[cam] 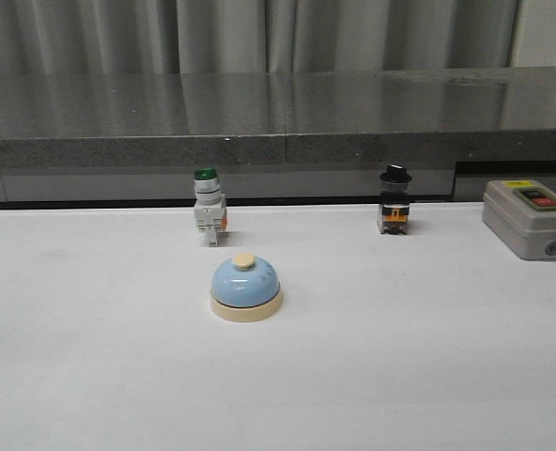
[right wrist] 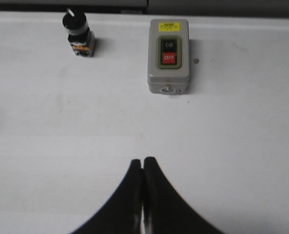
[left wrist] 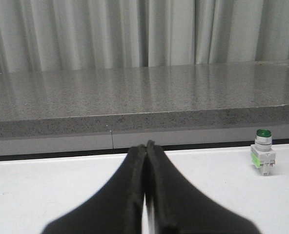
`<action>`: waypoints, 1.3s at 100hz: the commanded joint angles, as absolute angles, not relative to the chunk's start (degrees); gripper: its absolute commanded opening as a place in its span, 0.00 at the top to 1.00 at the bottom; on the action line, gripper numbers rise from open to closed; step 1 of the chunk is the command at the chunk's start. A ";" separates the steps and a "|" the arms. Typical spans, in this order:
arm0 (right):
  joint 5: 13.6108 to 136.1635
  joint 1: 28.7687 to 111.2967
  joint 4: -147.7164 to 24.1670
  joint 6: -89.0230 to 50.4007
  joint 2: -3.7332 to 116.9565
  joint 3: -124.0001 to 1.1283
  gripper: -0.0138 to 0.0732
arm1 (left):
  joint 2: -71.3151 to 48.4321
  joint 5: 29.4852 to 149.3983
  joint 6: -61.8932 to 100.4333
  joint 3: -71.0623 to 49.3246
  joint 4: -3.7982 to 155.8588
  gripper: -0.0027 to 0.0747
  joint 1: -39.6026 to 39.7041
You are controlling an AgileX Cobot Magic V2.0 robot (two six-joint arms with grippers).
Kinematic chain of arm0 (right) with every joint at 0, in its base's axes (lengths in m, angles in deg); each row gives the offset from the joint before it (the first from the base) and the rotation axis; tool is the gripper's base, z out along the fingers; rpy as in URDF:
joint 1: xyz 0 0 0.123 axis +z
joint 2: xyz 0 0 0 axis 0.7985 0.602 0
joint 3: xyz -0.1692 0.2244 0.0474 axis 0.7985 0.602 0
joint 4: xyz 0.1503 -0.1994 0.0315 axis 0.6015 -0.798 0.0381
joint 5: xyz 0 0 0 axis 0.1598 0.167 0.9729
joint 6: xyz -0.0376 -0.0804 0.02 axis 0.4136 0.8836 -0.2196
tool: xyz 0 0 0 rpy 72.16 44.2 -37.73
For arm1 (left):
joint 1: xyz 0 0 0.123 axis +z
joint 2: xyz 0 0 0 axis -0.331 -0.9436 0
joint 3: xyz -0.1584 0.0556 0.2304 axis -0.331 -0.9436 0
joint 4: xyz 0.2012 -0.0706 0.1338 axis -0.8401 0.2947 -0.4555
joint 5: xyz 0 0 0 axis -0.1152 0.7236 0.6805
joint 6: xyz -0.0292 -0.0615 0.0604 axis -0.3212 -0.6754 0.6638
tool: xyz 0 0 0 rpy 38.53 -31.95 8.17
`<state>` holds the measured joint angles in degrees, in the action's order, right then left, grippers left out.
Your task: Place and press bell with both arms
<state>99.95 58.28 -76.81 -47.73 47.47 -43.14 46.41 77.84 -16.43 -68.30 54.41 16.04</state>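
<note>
The light-blue bell (cam: 246, 287) with a cream base and cream button stands upright on the white table (cam: 90, 357), near the middle, in the front view only. Neither arm shows in the front view. My left gripper (left wrist: 145, 146) is shut and empty, raised over the table, facing the grey ledge. My right gripper (right wrist: 143, 161) is shut and empty above bare table, short of the grey box. The bell is out of both wrist views.
A green-capped white push-button switch (cam: 208, 207) stands behind the bell; it also shows in the left wrist view (left wrist: 263, 152). A black-knob selector switch (cam: 394, 201) (right wrist: 77, 33) stands at the back right. A grey ON/OFF box (cam: 530, 218) (right wrist: 168, 56) sits far right. A grey ledge (cam: 278, 117) runs behind.
</note>
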 commanded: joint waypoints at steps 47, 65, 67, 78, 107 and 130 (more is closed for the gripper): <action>80.93 57.93 -76.81 -47.72 14.47 -24.03 0.91 | 48.33 73.34 -16.79 -69.49 54.49 0.99 16.09; 74.80 57.93 -78.09 -47.72 4.43 -17.73 0.91 | 48.33 73.34 -16.79 -69.49 54.49 0.99 16.09; 73.86 57.93 -78.29 -47.72 3.13 -17.02 0.91 | 48.33 73.34 -16.79 -69.49 54.49 0.99 16.09; 69.77 57.93 -79.59 -47.72 -3.68 -13.89 0.91 | 48.33 73.34 -16.79 -69.49 54.49 0.99 16.09; 66.91 58.06 -79.98 -47.72 -3.01 -8.28 0.91 | 48.33 73.34 -16.79 -69.49 54.49 0.99 16.09; 58.62 58.06 -79.98 -47.72 -3.01 0.44 0.91 | 48.33 73.34 -16.79 -69.49 54.49 0.99 16.09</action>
